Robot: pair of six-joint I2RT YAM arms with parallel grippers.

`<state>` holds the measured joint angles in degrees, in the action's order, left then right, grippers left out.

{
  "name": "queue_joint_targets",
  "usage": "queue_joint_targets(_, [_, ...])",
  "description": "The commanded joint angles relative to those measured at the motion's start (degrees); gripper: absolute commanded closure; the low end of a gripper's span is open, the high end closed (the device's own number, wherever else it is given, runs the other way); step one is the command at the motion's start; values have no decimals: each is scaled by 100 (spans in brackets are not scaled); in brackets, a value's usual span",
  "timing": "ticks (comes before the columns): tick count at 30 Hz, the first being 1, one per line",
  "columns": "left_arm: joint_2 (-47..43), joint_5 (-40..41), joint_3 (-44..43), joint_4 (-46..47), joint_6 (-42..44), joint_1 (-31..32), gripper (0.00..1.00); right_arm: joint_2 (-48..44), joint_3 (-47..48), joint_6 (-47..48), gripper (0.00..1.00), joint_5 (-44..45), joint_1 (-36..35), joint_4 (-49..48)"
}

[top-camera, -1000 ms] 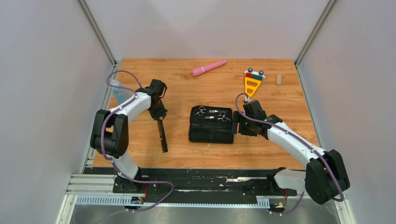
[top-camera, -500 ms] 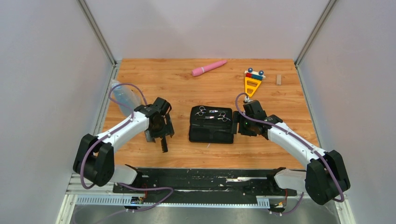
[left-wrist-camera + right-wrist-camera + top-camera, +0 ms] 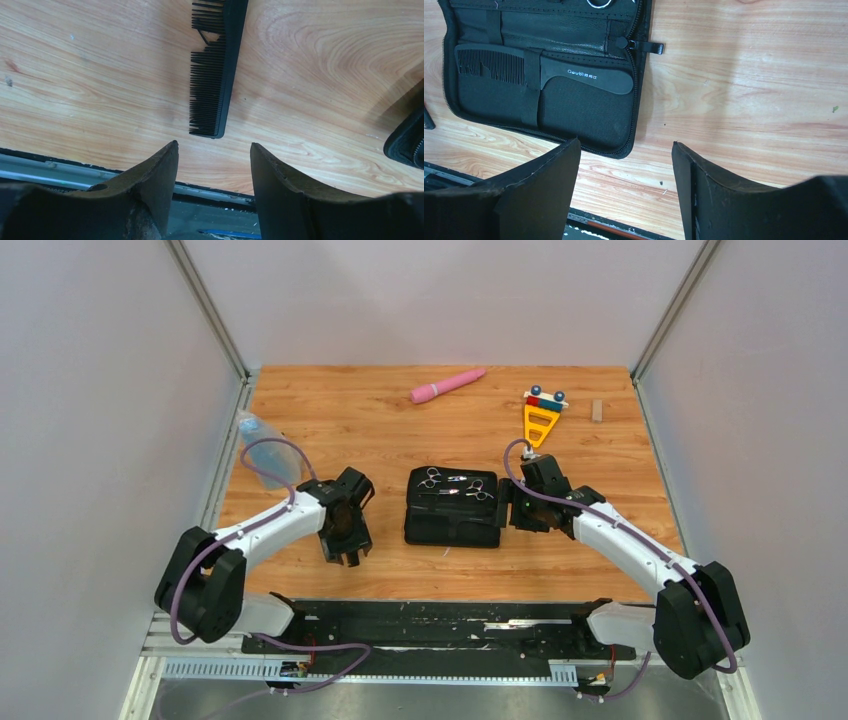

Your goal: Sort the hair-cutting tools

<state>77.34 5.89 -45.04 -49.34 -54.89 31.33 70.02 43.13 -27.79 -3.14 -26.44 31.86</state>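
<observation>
The left gripper hung low over the table, its fingers spread wide with nothing between them. The plain comb lay flat on the wood just beyond the fingertips, roughly in line with the gap. Its near end was close to the tips but apart from them, and its teeth were turned toward the left-hand finger's side.

The right gripper likewise had its fingers spread and empty. The open case lay ahead of its left-hand finger, near but not touching. The handled comb sat strapped inside, its handle pointing toward the gap's side. Farther beyond the fingers, in the case's far half, rested one pair of scissors and another pair of scissors.
</observation>
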Motion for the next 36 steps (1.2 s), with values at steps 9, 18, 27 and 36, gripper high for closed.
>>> queue_joint_targets(9, [379,46,333,420,-422,62,42,-126,60,-28,31,1,21,-249])
queue_joint_targets(18, [724,-66,432,661,-399,66,46,-235,2,-51,31,23,24,-236])
queue_joint_targets(27, [762,225,188,542,-228,66,42,-291,2,-53,31,48,32,-197])
queue_joint_targets(36, [854,166,238,783,-87,15,50,-305,2,-42,31,54,31,-175])
